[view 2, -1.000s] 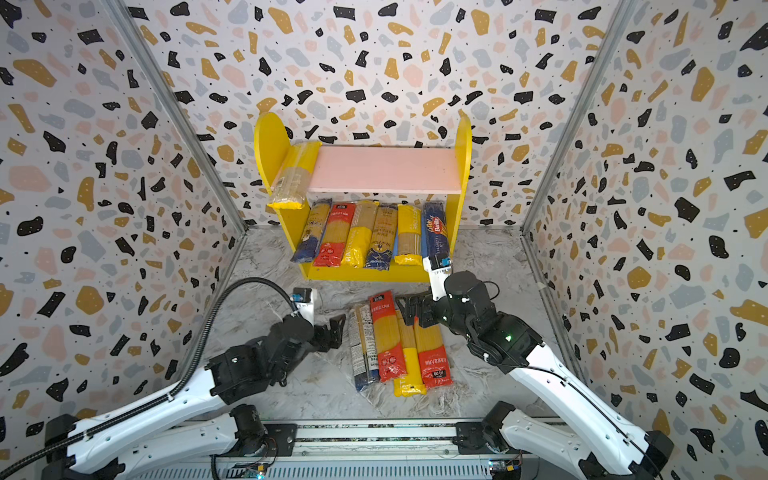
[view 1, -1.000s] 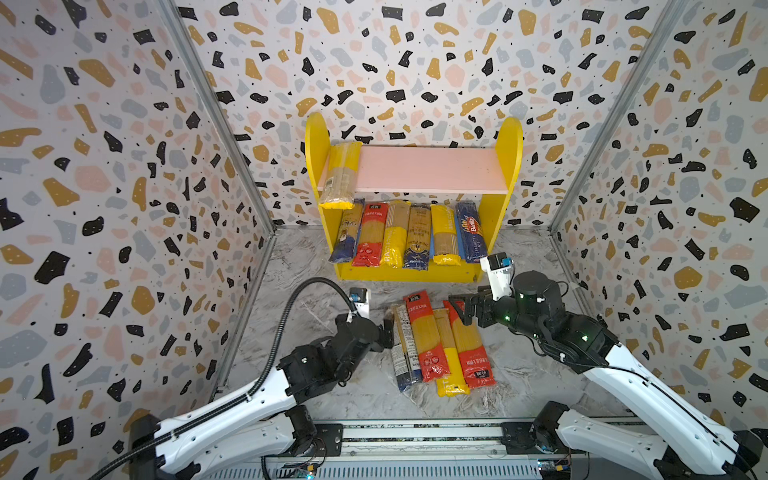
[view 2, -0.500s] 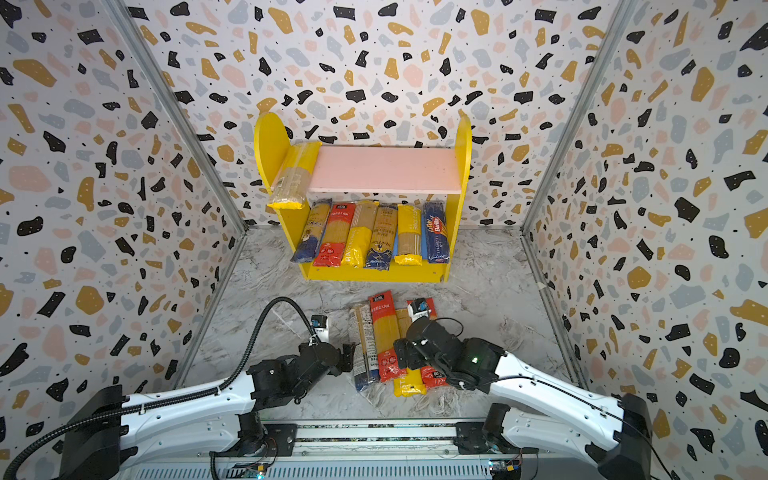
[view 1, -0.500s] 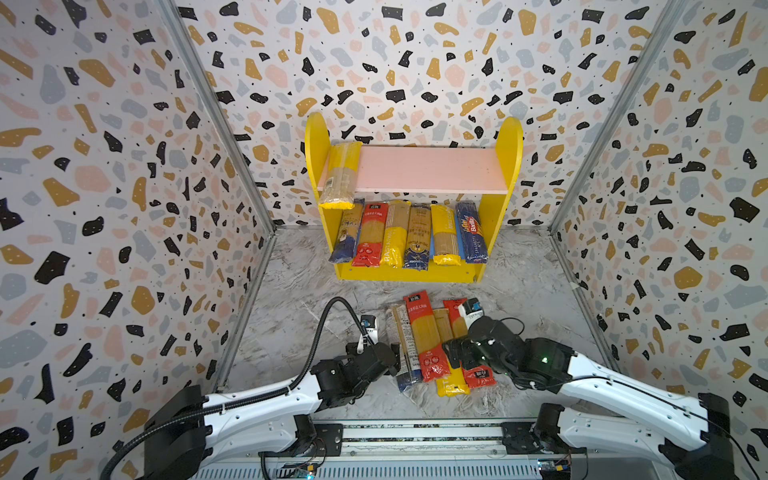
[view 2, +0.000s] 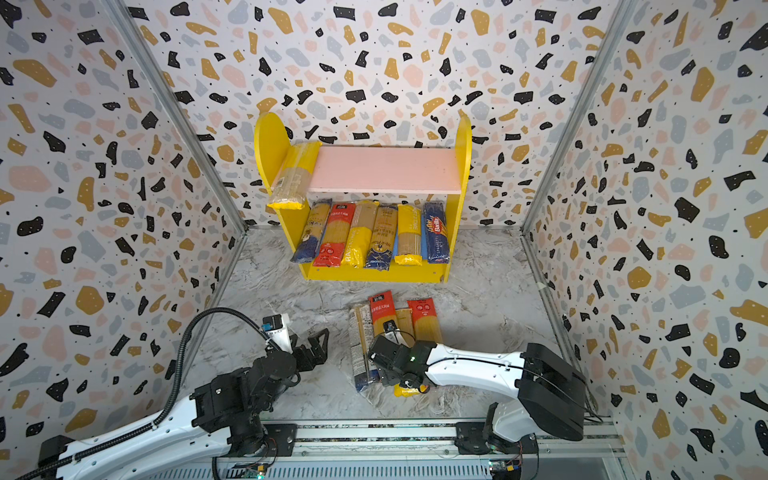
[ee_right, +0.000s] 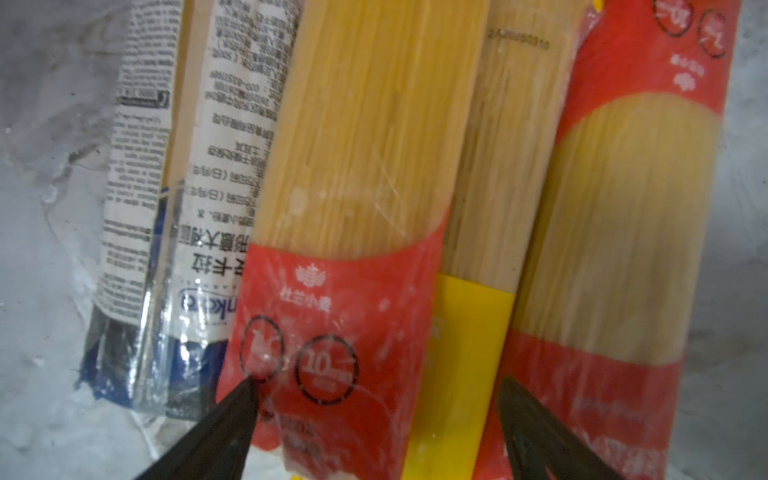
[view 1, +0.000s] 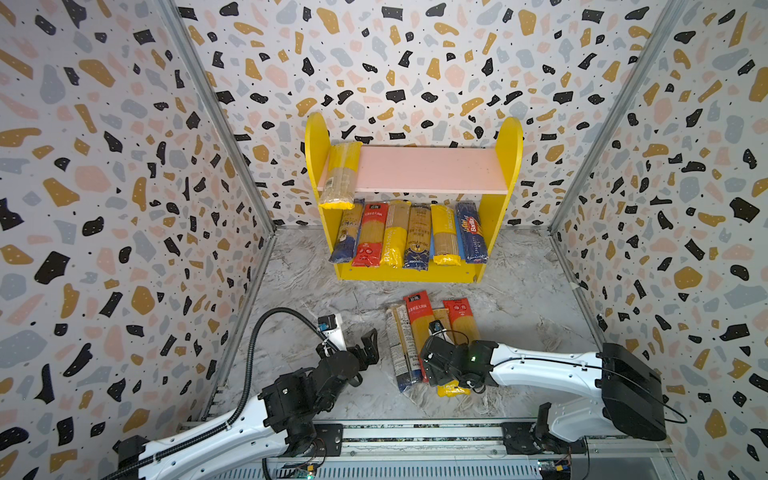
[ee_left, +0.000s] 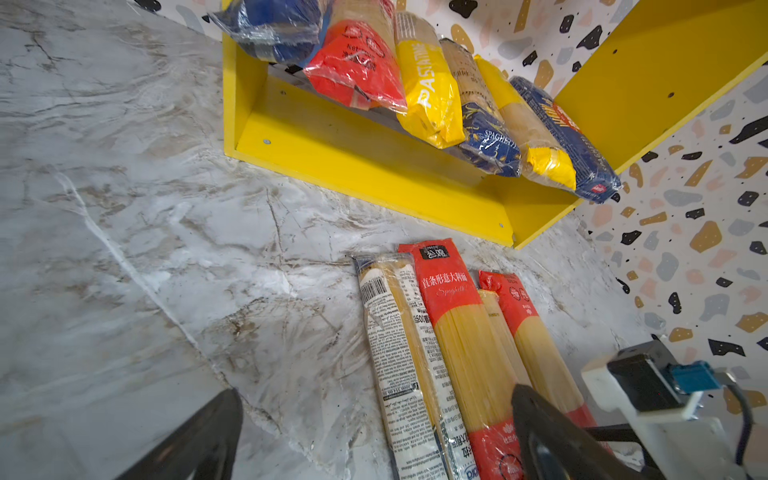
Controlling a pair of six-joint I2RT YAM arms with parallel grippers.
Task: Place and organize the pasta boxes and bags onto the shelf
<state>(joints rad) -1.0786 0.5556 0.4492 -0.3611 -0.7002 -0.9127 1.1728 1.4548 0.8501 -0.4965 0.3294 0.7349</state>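
Near the front edge of the tabletop, left gripper with jaws spread, empty, beside four pasta packs. Low over them, right gripper, jaws spread wide across a red pack. At the back edge, the shelf: six packs down low, one pack up top.

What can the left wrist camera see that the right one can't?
Only the left wrist view shows the yellow shelf, its six packs and the speckled wall. Only the right wrist view shows the yellow end of one floor pack. Both show four spaghetti packs on the marble floor and an open pair: left fingers, right fingers.
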